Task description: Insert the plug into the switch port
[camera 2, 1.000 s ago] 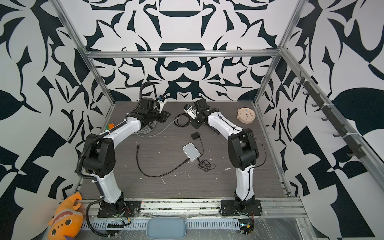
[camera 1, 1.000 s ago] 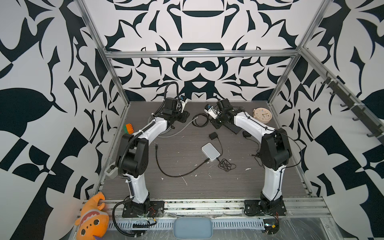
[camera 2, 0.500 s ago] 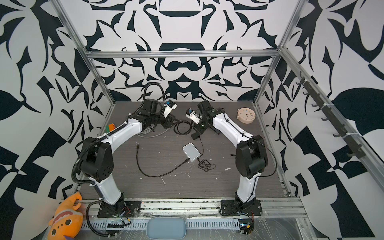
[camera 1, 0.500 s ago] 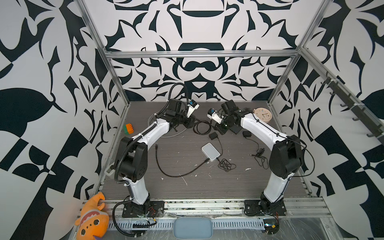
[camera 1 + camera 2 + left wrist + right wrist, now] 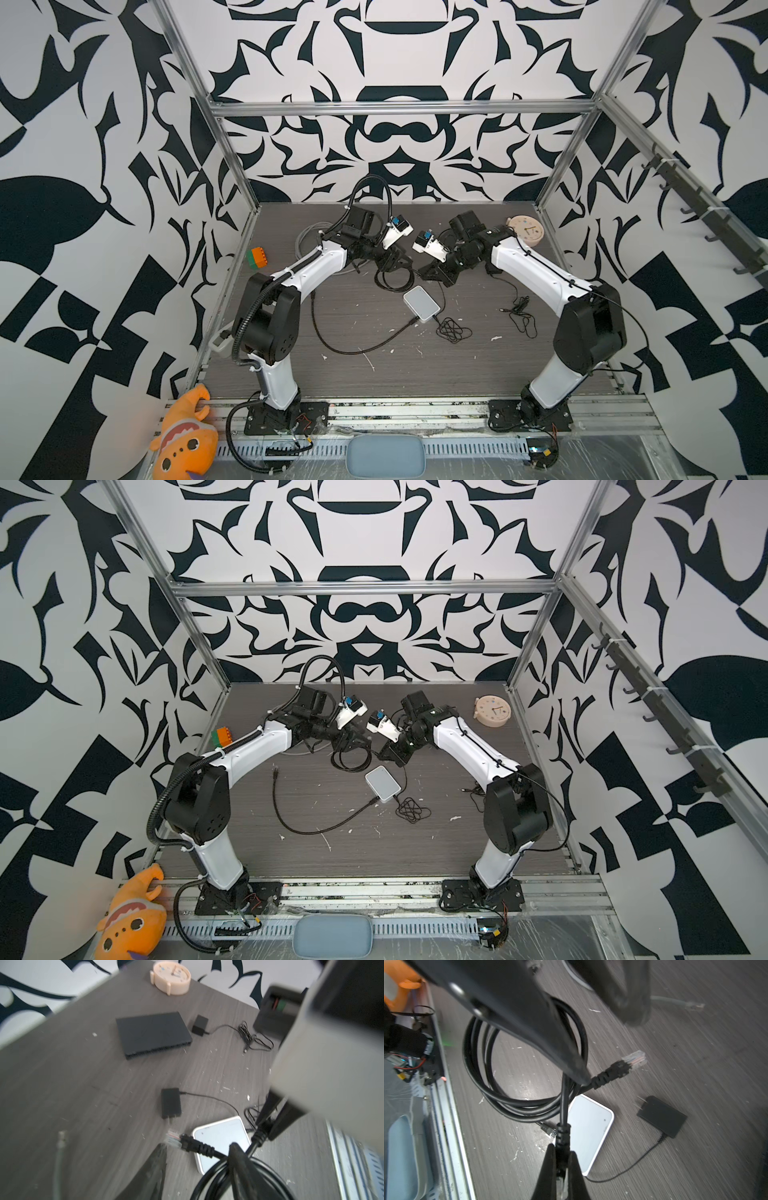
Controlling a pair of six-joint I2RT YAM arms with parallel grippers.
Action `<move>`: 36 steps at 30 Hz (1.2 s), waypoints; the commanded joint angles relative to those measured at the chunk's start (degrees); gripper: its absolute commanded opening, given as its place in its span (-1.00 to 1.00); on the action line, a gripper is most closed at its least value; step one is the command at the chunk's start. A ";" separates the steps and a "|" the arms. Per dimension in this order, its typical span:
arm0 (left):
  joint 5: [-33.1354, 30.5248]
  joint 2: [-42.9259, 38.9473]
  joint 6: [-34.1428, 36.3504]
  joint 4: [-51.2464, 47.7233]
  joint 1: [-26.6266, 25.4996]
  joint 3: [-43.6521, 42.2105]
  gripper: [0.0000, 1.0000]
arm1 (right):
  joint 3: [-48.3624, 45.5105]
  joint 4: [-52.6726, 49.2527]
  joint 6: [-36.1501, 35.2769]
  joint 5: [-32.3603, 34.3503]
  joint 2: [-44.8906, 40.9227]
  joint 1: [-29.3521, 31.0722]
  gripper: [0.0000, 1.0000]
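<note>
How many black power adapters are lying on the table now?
2. One power adapter lies close beside the black network switch; the other lies between that switch and the white box. More may be hidden.

We record left arm point(image 5: 309, 268) and right arm point(image 5: 532, 266): white shells between black joint housings point(image 5: 270, 320). Ribbed black conduit point(image 5: 239, 345) on the left; thin black wire point(image 5: 544, 262) on the right. White wrist cameras point(image 5: 397, 232), blue patch each. Black tapered fingers point(image 5: 548, 1167) on left gripper point(image 5: 197, 1146) and right gripper point(image 5: 562, 1150).
</note>
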 commanded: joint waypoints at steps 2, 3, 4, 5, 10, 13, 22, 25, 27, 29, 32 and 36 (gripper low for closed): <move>6.12 -1.34 2.32 -3.64 0.59 -2.12 0.05 | 0.38 0.18 -1.50 -4.80 -0.77 -0.40 -1.00; 7.28 -1.36 2.49 -3.76 0.50 -2.41 0.04 | 0.64 -0.06 -1.80 -5.37 -0.42 -0.41 -1.00; 8.01 -1.52 2.85 -3.81 0.58 -2.82 0.05 | 0.83 -0.11 -1.98 -5.93 -0.16 -0.41 -1.00; 8.85 -1.75 3.11 -3.58 0.48 -3.33 0.06 | 1.03 -0.10 -2.10 -6.42 0.15 -0.45 -1.00; 12.76 -1.72 2.98 -3.27 0.42 -4.43 0.05 | 3.61 -2.09 -3.28 -7.49 2.68 -0.36 -1.00; 13.90 -2.12 3.44 -3.38 0.37 -5.34 0.02 | 4.73 -2.75 -3.94 -7.99 3.87 -0.41 -1.00; 13.78 -1.78 5.64 -5.57 -0.22 -6.29 -0.03 | 7.15 -2.67 -4.26 -10.07 5.85 -0.49 -1.00; 12.58 -0.32 5.63 -6.03 -0.37 -5.84 -0.10 | 7.23 -2.20 -4.42 -11.77 5.58 -0.46 -1.00; 12.16 -0.04 5.48 -5.69 -0.47 -5.79 -0.14 | 7.26 -2.15 -4.57 -13.41 5.42 -0.44 -1.00; 12.29 -0.10 4.98 -5.03 -0.64 -5.97 -0.27 | 6.87 -1.26 -4.04 -14.27 5.04 -0.39 -1.00; 12.47 -0.55 3.58 -2.79 -0.81 -6.63 -0.60 | 6.33 0.26 -2.53 -15.59 4.93 -0.41 -1.00; 12.11 -1.56 2.70 -1.17 -0.82 -7.81 -0.92 | 4.91 4.32 1.37 -15.15 4.26 -0.40 -1.00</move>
